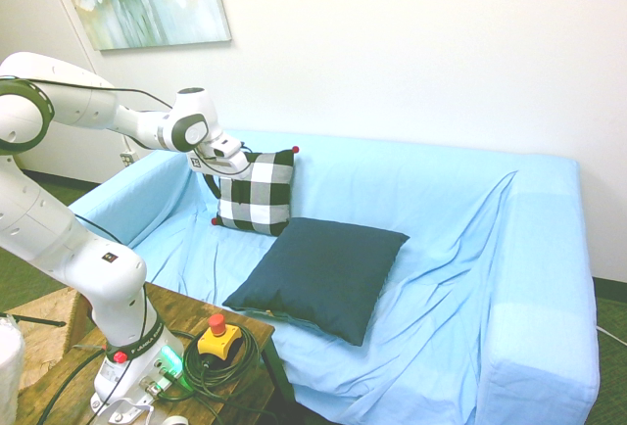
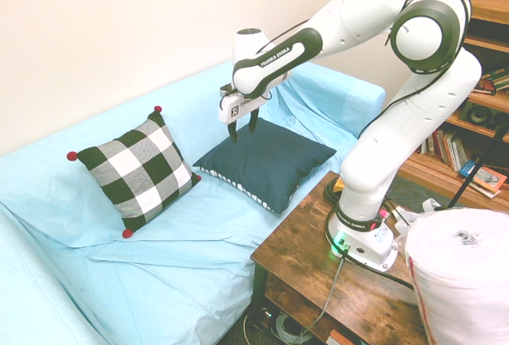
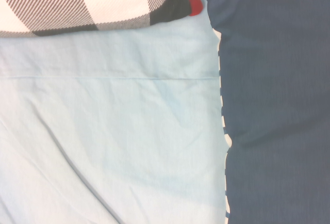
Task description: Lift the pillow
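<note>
Pillow (image 1: 323,273), large, square and dark navy, lies plain side up on your sofa (image 1: 534,259), which is draped in light blue cloth. A strip of white-patterned edging shows along one side. Beside it, a smaller black-and-white checked pillow (image 2: 143,172) with red corner tassels leans against the sofa back.

Your robot's hand (image 2: 243,125) points downward, its two fingers parted with nothing between them. The wrist view looks down on blue cloth, a corner of the checked pillow and the navy pillow's patterned edge.

As for progress, you have no grasp and no lift: the navy pillow rests on the seat. What is left looks like the whole job: line the hand up over the navy pillow, lower it, pinch a fold or edge of fabric, then raise it clear of the sofa.

For writing, you can read "FRANKA EMIKA" on the white arm (image 2: 350,15) in the second exterior view. A small square label (image 2: 235,111) sits on the hand's housing, too small to read with certainty. The lettering on the shelved books (image 2: 450,151) is also too small to make out.
</note>
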Motion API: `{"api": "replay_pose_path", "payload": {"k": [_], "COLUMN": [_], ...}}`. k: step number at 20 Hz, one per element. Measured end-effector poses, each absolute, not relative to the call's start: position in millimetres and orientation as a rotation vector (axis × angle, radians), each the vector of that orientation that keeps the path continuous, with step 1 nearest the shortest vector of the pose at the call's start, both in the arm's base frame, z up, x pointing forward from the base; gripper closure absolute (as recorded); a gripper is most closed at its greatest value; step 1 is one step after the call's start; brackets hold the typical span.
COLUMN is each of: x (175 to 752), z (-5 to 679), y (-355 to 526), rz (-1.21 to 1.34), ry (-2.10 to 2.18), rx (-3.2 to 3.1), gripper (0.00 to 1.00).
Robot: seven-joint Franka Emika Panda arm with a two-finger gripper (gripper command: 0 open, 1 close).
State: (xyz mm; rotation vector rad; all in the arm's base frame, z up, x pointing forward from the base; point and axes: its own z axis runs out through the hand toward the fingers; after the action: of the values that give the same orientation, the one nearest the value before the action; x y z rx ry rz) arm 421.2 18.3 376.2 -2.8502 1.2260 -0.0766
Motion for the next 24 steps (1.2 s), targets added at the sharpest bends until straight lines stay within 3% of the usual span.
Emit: {"api": "replay_pose_path", "payload": {"k": [6, 17, 24], "x": [418.5, 350.3, 332.9], "z": [367.4, 291.9, 188.1], "y": [-4.6, -131.4, -169.1], "rz": [-0.046, 0.076, 0.169], "ry": [1.263, 1.318, 1.277], "rx": [-2.836, -2.796, -2.863], "gripper": [0.00, 0.00, 0.00]}}
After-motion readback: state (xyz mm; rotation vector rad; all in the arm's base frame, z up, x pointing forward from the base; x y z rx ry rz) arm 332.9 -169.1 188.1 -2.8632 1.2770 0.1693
